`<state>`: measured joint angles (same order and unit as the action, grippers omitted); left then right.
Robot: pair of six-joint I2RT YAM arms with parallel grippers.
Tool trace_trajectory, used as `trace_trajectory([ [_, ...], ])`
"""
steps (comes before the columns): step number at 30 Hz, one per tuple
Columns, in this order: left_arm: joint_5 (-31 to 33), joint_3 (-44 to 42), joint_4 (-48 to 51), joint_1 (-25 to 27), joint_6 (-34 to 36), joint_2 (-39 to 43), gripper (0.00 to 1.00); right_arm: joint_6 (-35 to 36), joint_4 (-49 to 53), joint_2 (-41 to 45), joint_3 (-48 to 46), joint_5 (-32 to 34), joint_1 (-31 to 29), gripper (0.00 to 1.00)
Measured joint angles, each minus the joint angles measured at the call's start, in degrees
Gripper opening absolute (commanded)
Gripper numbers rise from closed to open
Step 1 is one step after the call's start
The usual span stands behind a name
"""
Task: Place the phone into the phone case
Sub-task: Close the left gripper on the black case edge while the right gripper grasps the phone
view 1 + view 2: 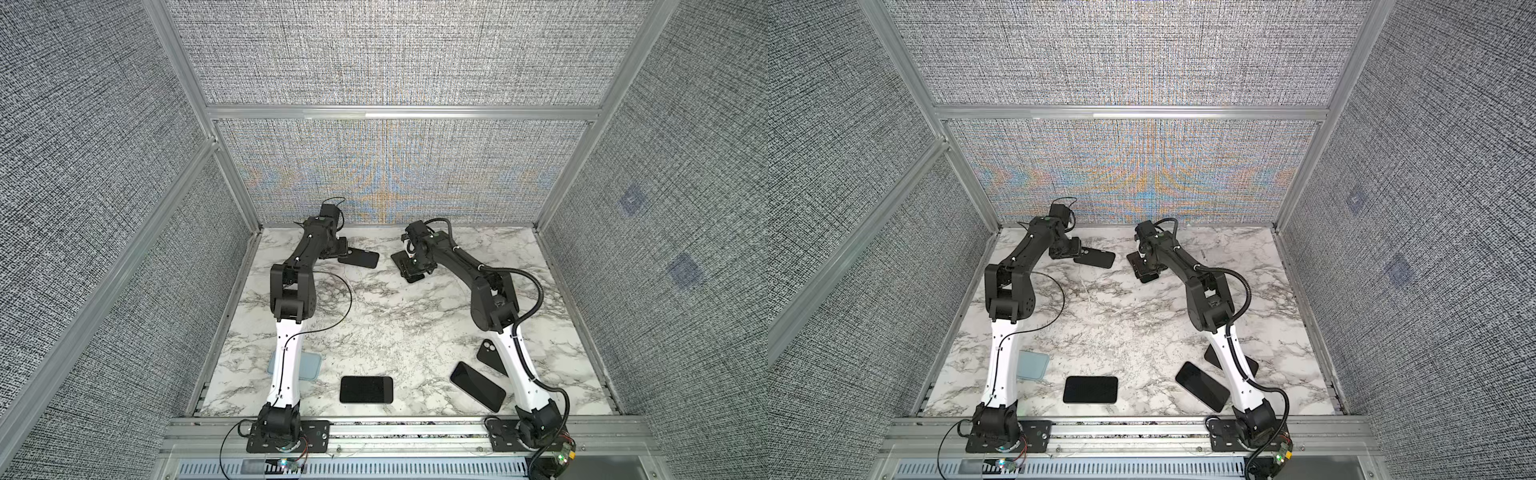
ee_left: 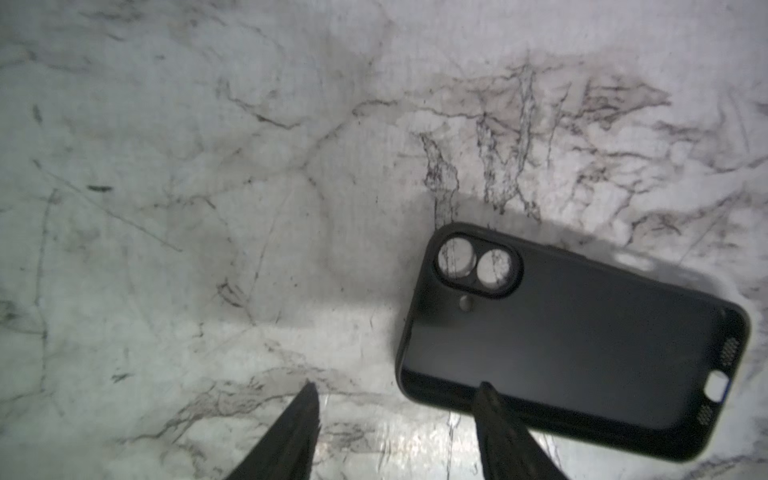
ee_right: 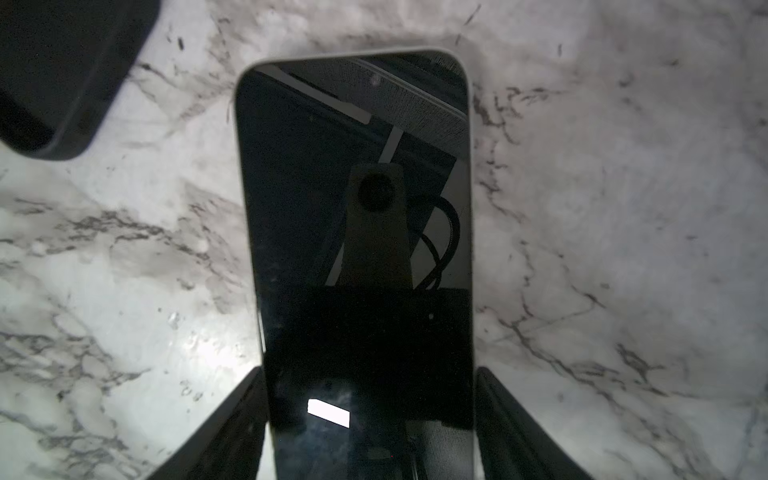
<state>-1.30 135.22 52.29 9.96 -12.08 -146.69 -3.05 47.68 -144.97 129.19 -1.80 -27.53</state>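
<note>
Phone (image 3: 357, 232) between right jaws, clear in wrist view only.

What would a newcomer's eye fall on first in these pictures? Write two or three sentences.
At the far end of the marble table, the right tool clamps a phone by its long edges, glossy dark screen facing up. Nearby, the open left tool straddles one edge of an empty black phone case, whose lens holes show the marble through them.
</note>
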Motion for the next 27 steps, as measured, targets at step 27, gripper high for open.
trace_trajectory([
  [27, -5.4, 1.2, -4.3, 0.0, 3.7, -3.8, 0.22, -1.6, -4.5, 16.0, -25.7, -1.8, -0.2, 0.61],
])
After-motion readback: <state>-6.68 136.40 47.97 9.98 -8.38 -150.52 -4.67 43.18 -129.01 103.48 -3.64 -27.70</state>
